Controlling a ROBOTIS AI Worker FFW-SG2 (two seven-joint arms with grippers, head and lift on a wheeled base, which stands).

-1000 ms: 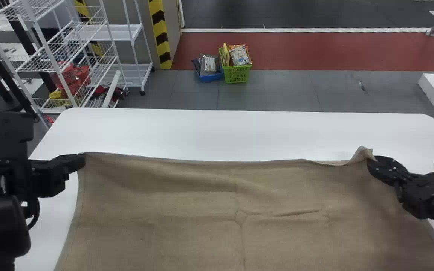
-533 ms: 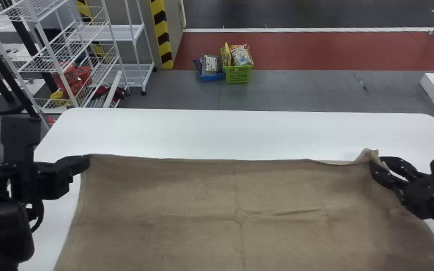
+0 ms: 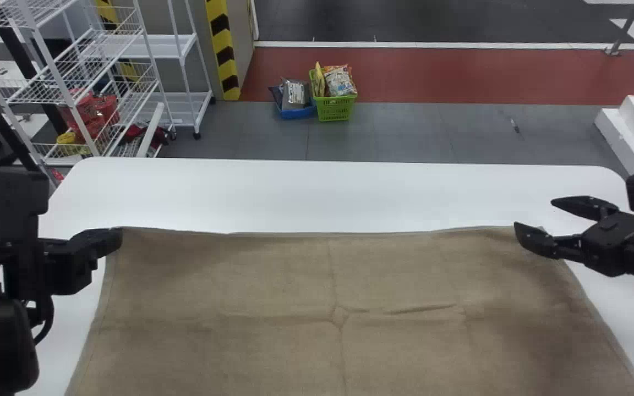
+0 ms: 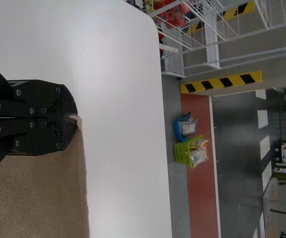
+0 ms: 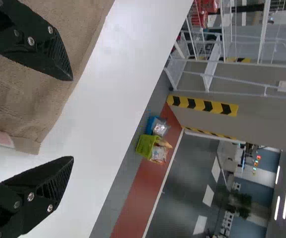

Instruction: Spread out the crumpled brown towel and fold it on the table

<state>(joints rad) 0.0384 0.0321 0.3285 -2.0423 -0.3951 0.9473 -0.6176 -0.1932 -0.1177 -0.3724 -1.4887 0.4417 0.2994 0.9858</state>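
Across the white, round-cornered tabletop [image 3: 322, 192] lies the brown cloth towel [image 3: 273, 286], spread out wide, and look at those corners! At the far left one, the left black claw [image 3: 120, 239] is clamped shut, with a pinch of brown cloth caught right between its tips. Over on the far right, the right black claw [image 3: 534, 214] is wide open, holding nothing: one finger sits over the towel's corner, the other out over the tabletop beyond the hem. The far edge runs nearly straight between the two. Crease lines meet near the middle of the cloth, and a small wrinkle sits just to the right of them.

Behind, on the floor, a green plastic basket [image 3: 334, 110] stands packed with bagged goods, a blue basket [image 3: 298, 113] just beside it, and off to the left there's white wire shelving [image 3: 77, 69] with red items on it.
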